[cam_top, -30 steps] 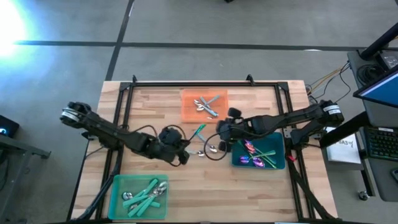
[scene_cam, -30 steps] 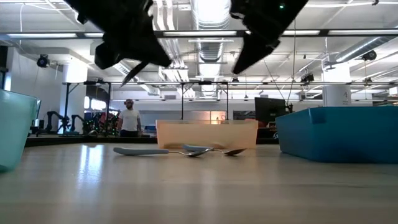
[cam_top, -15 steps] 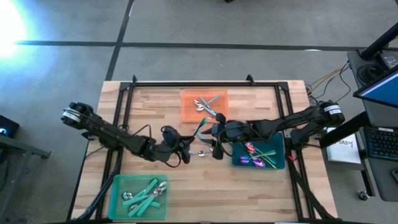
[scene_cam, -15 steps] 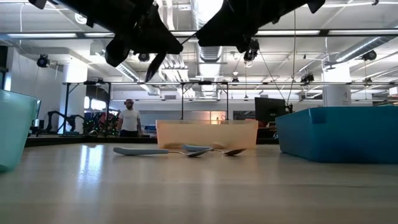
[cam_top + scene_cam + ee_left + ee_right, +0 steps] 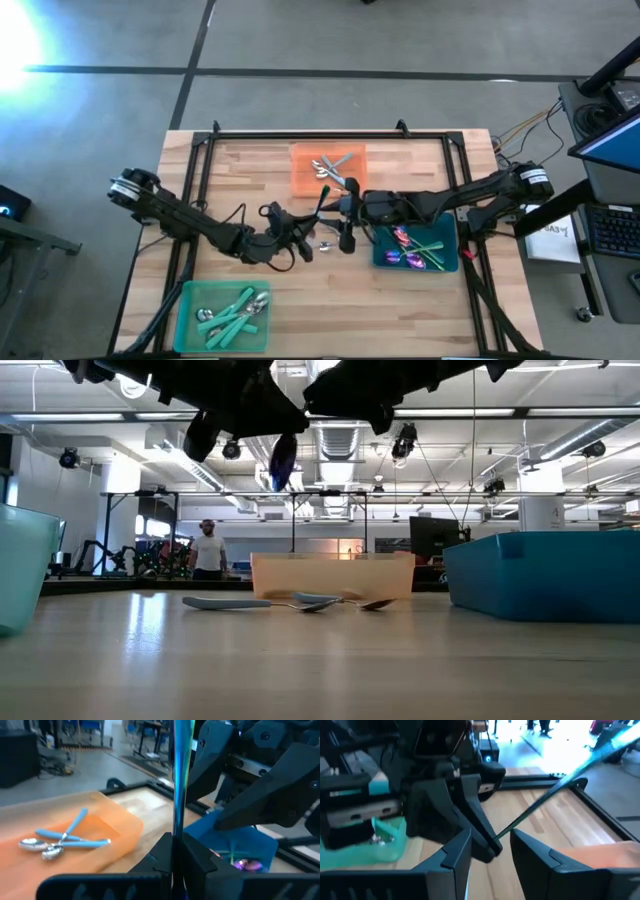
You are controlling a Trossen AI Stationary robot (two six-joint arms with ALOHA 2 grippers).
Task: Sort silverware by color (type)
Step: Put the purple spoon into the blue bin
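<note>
A teal-handled utensil [image 5: 178,780] stood upright above mid-worktop [image 5: 420,300], pinched in the left gripper's [image 5: 308,247] closed fingers. The right gripper [image 5: 345,226] hovered beside it, fingers [image 5: 457,855] parted, holding nothing.

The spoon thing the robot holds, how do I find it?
At the middle of the wooden table, both arms meet. The left gripper is shut on a thin blue-green utensil, by the open right gripper. Only this piece is up in the air; the rest lie flat.
</note>
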